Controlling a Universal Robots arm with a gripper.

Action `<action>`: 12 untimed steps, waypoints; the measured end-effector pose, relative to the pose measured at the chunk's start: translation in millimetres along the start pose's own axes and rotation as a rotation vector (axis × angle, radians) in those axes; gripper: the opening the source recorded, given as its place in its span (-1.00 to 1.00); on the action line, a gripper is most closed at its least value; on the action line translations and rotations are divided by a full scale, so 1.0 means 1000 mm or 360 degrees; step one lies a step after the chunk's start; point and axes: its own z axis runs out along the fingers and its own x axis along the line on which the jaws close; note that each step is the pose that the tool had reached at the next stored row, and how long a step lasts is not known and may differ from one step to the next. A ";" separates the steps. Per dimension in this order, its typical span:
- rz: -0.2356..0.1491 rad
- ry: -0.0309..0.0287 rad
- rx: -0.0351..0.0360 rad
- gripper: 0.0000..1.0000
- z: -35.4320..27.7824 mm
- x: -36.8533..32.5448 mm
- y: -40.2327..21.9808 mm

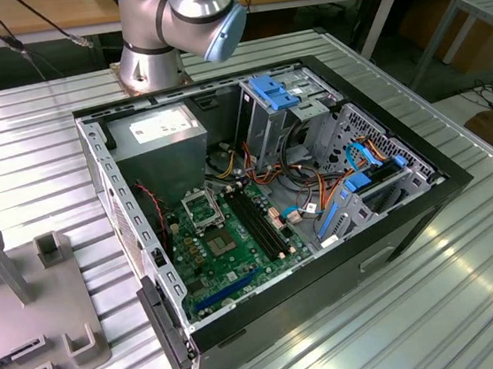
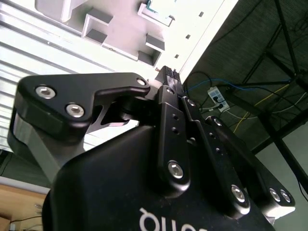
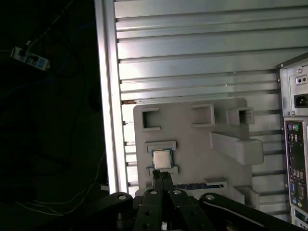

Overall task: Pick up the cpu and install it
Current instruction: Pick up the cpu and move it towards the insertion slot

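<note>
**Step in hand:** approach to the pick. Nothing is lifted and nothing is installed, so the task is judged to be at its start.

**What the pick calls for (judgement):** the jaws must part wider than the chip. They must then come down square to two opposite edges and close lightly, keeping the chip level.

1. **gripper** (image 3: 161, 175): black, two-fingered. In both wrist views the fingers (image 3: 156, 182) lie pressed together tip to tip with no gap, and they hold nothing.
2. **cpu** (image 3: 162, 159): small pale silver square lying flat in a shallow pocket between two low lips. In the first wrist view the closed tips line up with its nearer edge. They are judged to be above it and not touching.
3. **fixture plate** (image 3: 192, 144): grey, with raised blocks and open brackets. It carries the cpu.
4. **table** (image 3: 192, 48): ribbed bright metal under the plate.
5. **computer case** (image 1: 381, 116): lying open on the table beside the plate.
6. **motherboard** (image 1: 236, 248): green, on the floor of the case.
7. **socket** (image 1: 203, 209): silver-framed square on the board, apparently unoccupied, well apart from the cpu.
</note>
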 end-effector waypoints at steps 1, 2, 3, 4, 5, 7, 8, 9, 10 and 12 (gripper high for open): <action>0.0000 0.00000 0.0000 -0.79 0.0000 0.0001 0.0000; 0.0000 -0.00001 0.0000 -0.79 0.0000 0.0002 0.0000; 0.0000 -0.00001 0.0000 -0.77 0.0000 0.0003 0.0000; 0.0000 -0.00001 0.0000 -0.67 0.0000 0.0003 0.0000; 0.0000 0.00000 0.0000 -0.53 0.0000 0.0004 0.0000; 0.0000 0.00000 0.0000 -0.50 0.0000 0.0004 0.0000; 0.0000 0.00000 0.0000 -0.39 0.0000 0.0004 0.0000; 0.0000 0.00000 0.0000 -0.39 0.0000 0.0004 0.0000; 0.0000 -0.00001 0.0000 -0.26 0.0000 0.0004 0.0000; 0.0000 -0.00001 0.0000 -0.14 0.0000 0.0005 0.0000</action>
